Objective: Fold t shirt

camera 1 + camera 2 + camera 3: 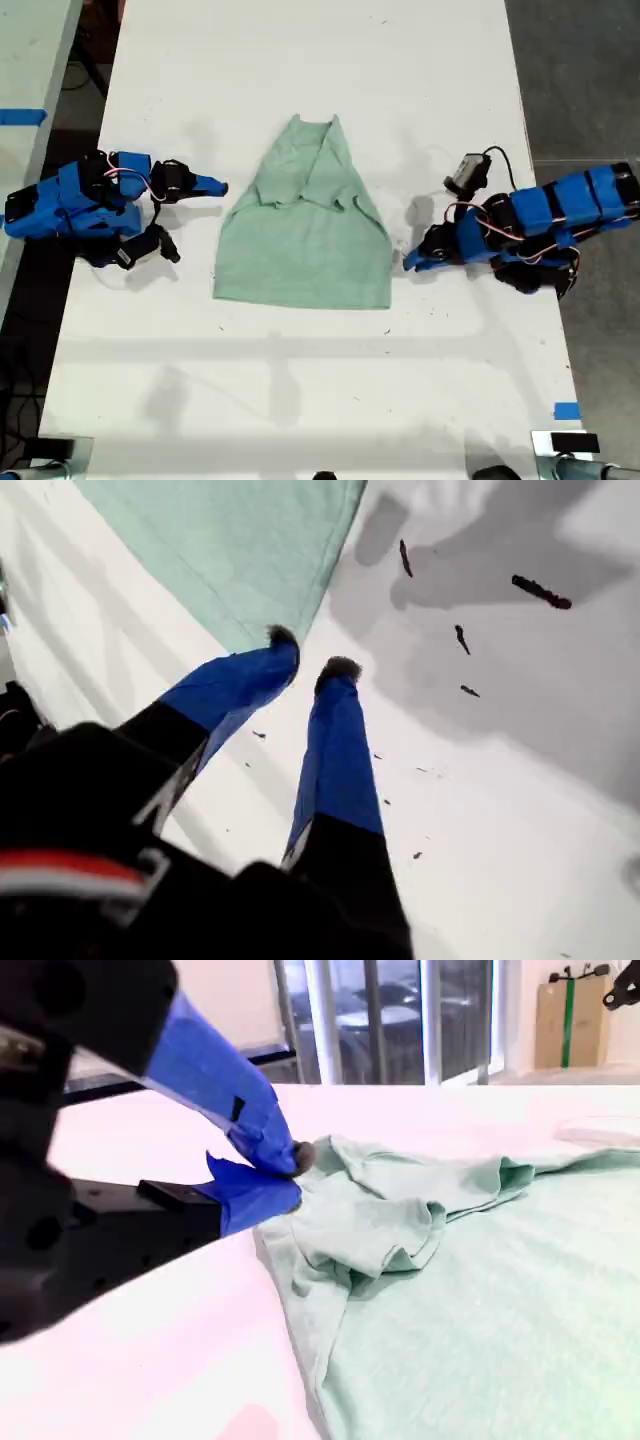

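The t shirt (pixel 305 240) lies flat in the middle of the white table (pixel 300 400), between my two arms, neck toward the top of the exterior view and hem toward the bottom. Both sleeves look already turned in over the chest, so the body narrows toward the neck. I judge the sleeve folds done and the hem-to-neck fold not yet made. My first gripper (pixel 310 652) sits low at the hem-side corner on the exterior view's right, its jaws a narrow way apart with nothing between them and one tip right at the cloth's edge. My second gripper (pixel 295 1175) is at the shirt's other side, just beside the bunched, folded-in sleeve (pixel 390 1220). Its jaws are drawn together at the tips and seem to hold nothing, though a pinch of cloth there cannot be ruled out. The next move likely calls for my first gripper alone to take the hem corner on the right, pinching all the layers
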Controlling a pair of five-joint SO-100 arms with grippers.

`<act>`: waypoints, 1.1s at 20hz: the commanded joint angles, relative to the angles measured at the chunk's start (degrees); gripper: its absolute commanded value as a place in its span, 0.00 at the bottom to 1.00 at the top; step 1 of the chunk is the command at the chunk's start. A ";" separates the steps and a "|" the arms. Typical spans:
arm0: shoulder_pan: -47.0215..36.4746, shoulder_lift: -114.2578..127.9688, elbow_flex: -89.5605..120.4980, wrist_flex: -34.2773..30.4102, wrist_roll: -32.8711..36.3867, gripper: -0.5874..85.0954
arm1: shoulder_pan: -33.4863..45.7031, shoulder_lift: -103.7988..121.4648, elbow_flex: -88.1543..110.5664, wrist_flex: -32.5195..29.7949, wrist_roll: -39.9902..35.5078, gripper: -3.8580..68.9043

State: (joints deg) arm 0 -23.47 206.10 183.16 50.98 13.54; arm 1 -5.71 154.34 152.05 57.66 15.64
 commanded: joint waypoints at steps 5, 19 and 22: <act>-0.62 0.44 0.09 0.00 -0.97 0.00 | -4.31 -14.77 -2.81 -14.59 1.41 0.29; -0.44 0.44 0.09 0.09 -0.97 0.00 | -6.86 -47.81 -34.45 3.16 6.33 0.07; -0.44 0.44 0.09 0.09 -0.97 0.00 | -2.29 -33.49 -33.66 2.55 -5.01 0.07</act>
State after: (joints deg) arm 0 -23.47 206.10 183.16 50.98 13.54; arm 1 -10.99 111.71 119.44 60.56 17.05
